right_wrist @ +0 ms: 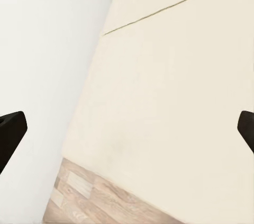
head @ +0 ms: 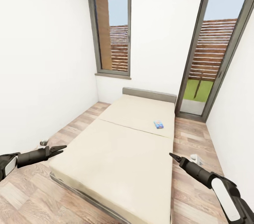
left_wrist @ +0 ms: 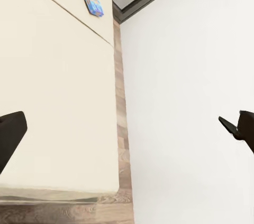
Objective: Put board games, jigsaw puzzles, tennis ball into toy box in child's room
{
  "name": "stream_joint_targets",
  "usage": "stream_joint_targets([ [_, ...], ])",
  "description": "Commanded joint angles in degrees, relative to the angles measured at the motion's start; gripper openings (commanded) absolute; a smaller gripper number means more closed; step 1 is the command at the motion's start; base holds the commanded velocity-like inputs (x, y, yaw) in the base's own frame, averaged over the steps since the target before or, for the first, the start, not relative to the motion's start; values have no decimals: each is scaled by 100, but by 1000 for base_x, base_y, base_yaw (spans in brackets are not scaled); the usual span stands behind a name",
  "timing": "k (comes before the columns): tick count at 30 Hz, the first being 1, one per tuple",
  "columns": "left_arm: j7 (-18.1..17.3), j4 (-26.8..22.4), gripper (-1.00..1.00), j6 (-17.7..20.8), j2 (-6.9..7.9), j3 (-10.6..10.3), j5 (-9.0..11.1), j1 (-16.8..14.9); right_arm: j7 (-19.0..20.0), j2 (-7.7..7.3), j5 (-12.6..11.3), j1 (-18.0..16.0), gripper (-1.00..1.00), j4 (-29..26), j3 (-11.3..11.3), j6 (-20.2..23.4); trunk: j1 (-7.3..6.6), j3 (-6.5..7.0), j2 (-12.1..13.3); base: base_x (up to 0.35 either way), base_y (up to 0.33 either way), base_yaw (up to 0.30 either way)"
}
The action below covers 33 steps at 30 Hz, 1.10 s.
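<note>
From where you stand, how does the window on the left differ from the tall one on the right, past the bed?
The left window ends at a sill well above the floor; the right window runs down to the floor like a door. The left window shows a brown wall beside slats; the right window shows slats above green grass. Both have grey frames.

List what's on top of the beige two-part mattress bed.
One small blue flat game box on the far half of the beige mattress, near its right edge. Nothing else visible; its underside is hidden.
</note>
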Motion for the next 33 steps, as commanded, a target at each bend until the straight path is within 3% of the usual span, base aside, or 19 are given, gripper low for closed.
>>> stream_joint_targets([
  [1,-16,1,100,70,-2,37,-36,-7,13,0,-13,-4,100,0,-2,3,4,-19,-13,0,0,243],
  [6,53,1,100,88,-17,27,-43,-7,12,0,-13,-4,100,-3,30,-49,4,-46,-13,0,0,243],
  [16,652,0,100,160,-39,48,-43,-14,17,-10,-15,-4,100,4,85,-64,4,-78,-13,0,0,132],
  [33,720,0,100,182,-52,42,-44,-16,27,-13,-22,-4,100,0,91,-143,4,-61,-13,0,0,63],
])
